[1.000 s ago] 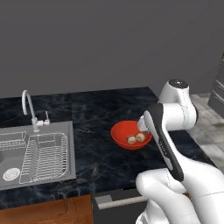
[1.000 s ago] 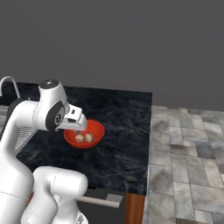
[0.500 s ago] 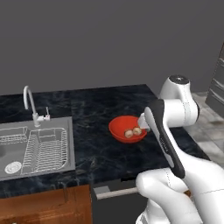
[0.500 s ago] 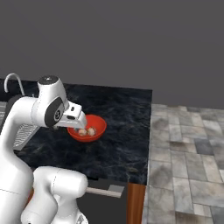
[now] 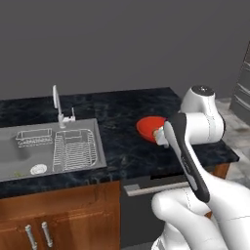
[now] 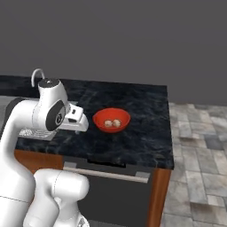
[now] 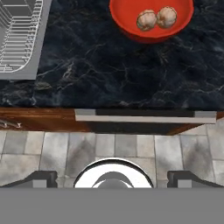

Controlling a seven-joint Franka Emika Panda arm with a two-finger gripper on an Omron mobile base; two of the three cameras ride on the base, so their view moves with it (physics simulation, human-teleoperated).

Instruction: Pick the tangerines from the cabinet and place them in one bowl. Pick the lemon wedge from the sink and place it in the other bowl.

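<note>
The red bowl (image 6: 111, 119) sits on the dark marbled table (image 6: 142, 133), a little back from its front edge, and both tangerines (image 7: 156, 18) lie side by side inside it, touching each other. In the hand view the bowl (image 7: 151, 19) shows at the top with the two pale-topped fruits near its middle. The tool (image 7: 113, 178) hangs over the floor in front of the table, its jaws spread wide with nothing between them; the two dark fingertips (image 7: 39, 178) stand far apart at the bottom of that view. In the right base view the arm's hand (image 6: 75, 119) is just left of the bowl, apart from it. The sink (image 5: 49, 149) lies well to the left on the table, with its wire dish rack (image 5: 74, 149) in the right half and the curved faucet (image 5: 57, 105) behind it. A tiny pale yellow-green speck, the lemon wedge (image 5: 18, 174), rests on the basin floor near its front side, just left of the drain.
</note>
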